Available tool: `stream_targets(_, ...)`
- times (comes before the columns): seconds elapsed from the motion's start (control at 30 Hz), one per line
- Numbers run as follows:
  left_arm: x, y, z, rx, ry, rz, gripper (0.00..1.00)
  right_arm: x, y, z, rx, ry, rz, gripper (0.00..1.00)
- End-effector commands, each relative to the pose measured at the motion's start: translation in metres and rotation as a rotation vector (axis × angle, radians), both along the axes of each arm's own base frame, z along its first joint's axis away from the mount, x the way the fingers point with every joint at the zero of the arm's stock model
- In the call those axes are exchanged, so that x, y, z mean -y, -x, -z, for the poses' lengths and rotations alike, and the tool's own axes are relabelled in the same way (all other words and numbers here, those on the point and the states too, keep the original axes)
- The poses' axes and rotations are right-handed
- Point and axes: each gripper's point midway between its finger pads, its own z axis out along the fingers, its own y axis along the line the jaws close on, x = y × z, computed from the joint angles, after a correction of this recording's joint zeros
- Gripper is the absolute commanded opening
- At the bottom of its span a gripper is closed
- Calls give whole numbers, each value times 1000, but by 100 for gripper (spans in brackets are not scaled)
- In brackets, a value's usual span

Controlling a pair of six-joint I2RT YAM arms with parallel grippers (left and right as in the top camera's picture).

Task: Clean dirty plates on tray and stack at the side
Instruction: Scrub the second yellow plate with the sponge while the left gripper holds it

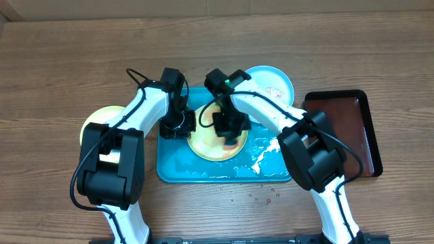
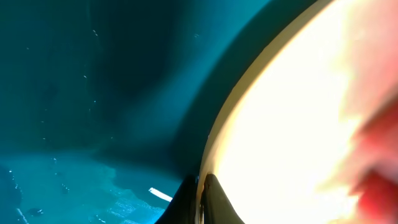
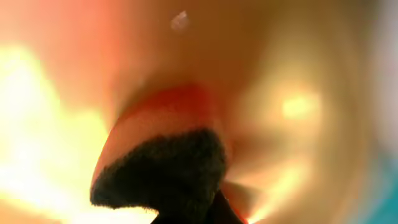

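A yellow-green rimmed plate [image 1: 207, 146] lies on the turquoise tray [image 1: 176, 169]. My left gripper [image 1: 180, 125] is shut on its left rim; in the left wrist view the black fingertips [image 2: 214, 202] pinch the plate's edge [image 2: 214, 143] above the tray floor [image 2: 74, 93]. My right gripper [image 1: 230, 129] is shut on an orange sponge with a dark scrub face [image 3: 165, 174], pressed against the plate's centre [image 3: 298, 106]. A light blue rimmed plate [image 1: 272, 83] with red smears sits at the tray's back right corner. Another yellow-green plate [image 1: 95, 122] lies on the table at left, partly under my left arm.
A dark red-brown tray [image 1: 342, 132] stands on the table at right. White foam [image 1: 261, 159] streaks the turquoise tray's right half. Small drops [image 1: 261, 196] dot the wood in front of the tray.
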Motion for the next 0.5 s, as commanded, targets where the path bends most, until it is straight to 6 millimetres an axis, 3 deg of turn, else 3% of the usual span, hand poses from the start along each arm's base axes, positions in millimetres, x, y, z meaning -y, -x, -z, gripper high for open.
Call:
stream_targets(0.0,-6,16,18,-54,-39,44,4,53,-50,11,252,302,-21,4)
stream_targets(0.1,-7,17,18,-60,-39,53,4,35,-65,11,323,241,-19,4)
stream_targets(0.2,-6,22,17,-74,-27,81,4,-11,-68,14,343,59,-84,4)
stream_targets(0.33,-2,27,15,-87,9,123,4,-83,-47,7,279,-249,-164,4)
stream_targets(0.47,4,27,12,-88,79,141,4,-120,-17,0,179,-398,-164,4)
